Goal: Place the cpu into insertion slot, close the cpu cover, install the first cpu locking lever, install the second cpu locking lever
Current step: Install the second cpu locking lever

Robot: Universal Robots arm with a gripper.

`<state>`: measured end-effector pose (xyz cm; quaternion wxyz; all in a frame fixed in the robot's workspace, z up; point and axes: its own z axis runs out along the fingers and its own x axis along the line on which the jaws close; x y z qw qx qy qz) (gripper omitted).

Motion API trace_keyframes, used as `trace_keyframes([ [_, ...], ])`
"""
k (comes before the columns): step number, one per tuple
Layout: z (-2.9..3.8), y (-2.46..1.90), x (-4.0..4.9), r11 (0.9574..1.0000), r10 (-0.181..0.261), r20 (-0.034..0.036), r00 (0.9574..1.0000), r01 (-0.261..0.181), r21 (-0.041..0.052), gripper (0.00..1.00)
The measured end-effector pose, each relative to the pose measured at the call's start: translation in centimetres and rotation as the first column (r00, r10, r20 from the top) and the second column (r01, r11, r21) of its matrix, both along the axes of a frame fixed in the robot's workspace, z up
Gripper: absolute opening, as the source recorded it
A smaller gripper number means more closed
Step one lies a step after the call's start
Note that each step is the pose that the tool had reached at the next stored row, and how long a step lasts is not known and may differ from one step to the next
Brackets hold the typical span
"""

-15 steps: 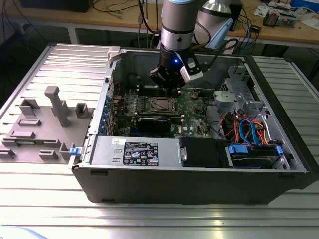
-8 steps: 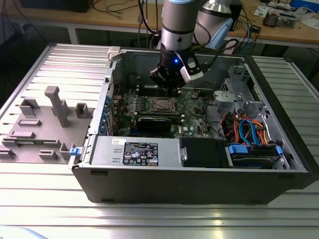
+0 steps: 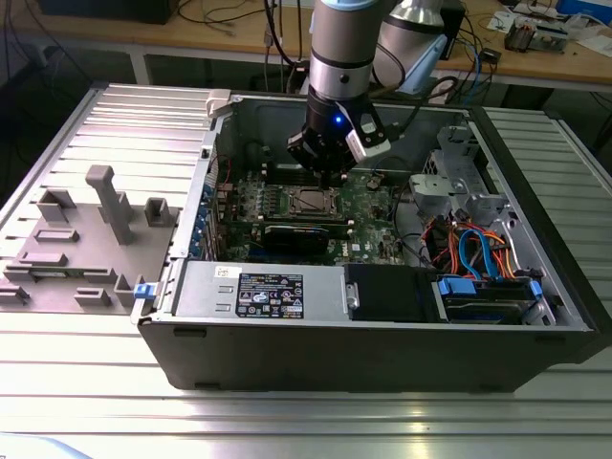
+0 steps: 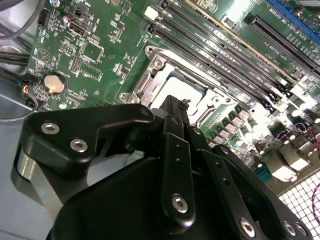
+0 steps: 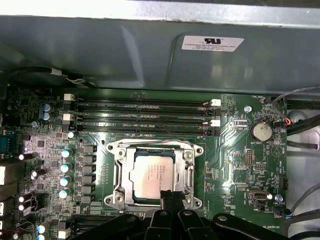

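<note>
While the cpu [image 5: 152, 175] sits in its socket, the narrowed claw [image 5: 169, 196] hovers at its edge.

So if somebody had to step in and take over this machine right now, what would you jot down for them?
Hand: down at the near edge of the insertion slot, fingers together, seemingly holding nothing.
Cpu: already seated flat in the slot on the green motherboard, below the long memory slots.
Cpu cover: silvery frame appears down around the chip.
Done: chip placed, cover apparently closed.
Left: I cannot tell whether either locking lever is latched; check both.
</note>
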<state>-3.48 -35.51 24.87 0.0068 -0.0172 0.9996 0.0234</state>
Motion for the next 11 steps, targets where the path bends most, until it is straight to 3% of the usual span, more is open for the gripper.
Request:
trace_keyframes([
  [11, 0.01, -0.15, 0.0, 1.0, 0.0, -0.0001, 1.0, 0.0, -0.0002, 0.11],
])
